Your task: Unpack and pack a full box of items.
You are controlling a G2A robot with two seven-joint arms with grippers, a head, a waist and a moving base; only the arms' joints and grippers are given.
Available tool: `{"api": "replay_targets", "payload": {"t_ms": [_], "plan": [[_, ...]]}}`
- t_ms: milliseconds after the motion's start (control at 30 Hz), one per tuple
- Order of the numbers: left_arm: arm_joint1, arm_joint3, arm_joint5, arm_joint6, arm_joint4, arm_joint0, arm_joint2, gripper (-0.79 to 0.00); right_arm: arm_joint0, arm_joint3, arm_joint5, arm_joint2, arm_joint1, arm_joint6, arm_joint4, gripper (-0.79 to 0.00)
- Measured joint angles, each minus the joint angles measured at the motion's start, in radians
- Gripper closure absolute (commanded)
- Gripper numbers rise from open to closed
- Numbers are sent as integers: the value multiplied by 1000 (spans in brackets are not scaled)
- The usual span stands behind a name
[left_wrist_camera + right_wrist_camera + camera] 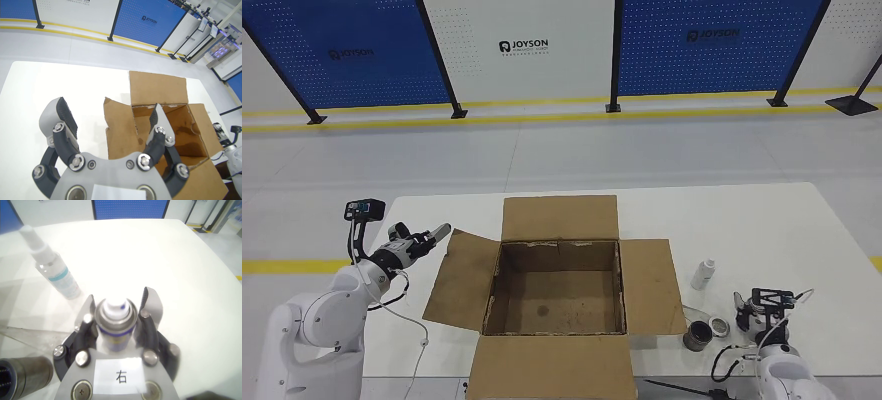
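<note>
The top camera looks steeply down from above the arms, well off, taking in the whole cardboard box (560, 300). The left wrist camera sits left of the box, fairly near, facing across its open mouth; both share the box. The right wrist camera sits right of the box, close over the table (132, 256), sharing the white bottle (56, 275) with the top view

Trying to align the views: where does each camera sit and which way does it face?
Top: overhead, looking down on the table, box, left pincer and right pincer.
Left wrist: behind the left pincer, facing across the table into the box.
Right wrist: behind the right pincer around a can, facing a bottle.
Shared: top and left wrist, the box; top and right wrist, the bottle.
</note>
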Motion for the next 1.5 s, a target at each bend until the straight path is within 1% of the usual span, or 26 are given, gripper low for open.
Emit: {"api": "replay_targets", "payload": {"t_ms": [200,433,633,767,900,1000,1067,1233,1500], "plan": [[0,0,0,0,0,0,0,-785,-22,-48,-9,8,4,20,-1,-785],[0,0,0,0,0,0,0,-785,-43,-140,-19,37,10,55,36,-785],[0,0,0,0,0,0,0,-785,-49,-263,-61,55,16,104,60,-785],[0,0,0,0,0,0,0,-785,-7,-297,-132,59,23,131,86,-785],[0,0,0,0,0,0,0,-785,82,-242,-217,43,32,159,103,-785],[0,0,0,0,0,0,0,-785,151,-165,-263,11,35,173,126,-785],[0,0,0,0,0,0,0,-785,191,-108,-286,-18,37,177,111,-785],[0,0,0,0,0,0,0,-785,237,0,-286,-82,37,146,73,-785],[0,0,0,0,0,0,0,-785,255,106,-275,-123,40,108,47,-785]]}}
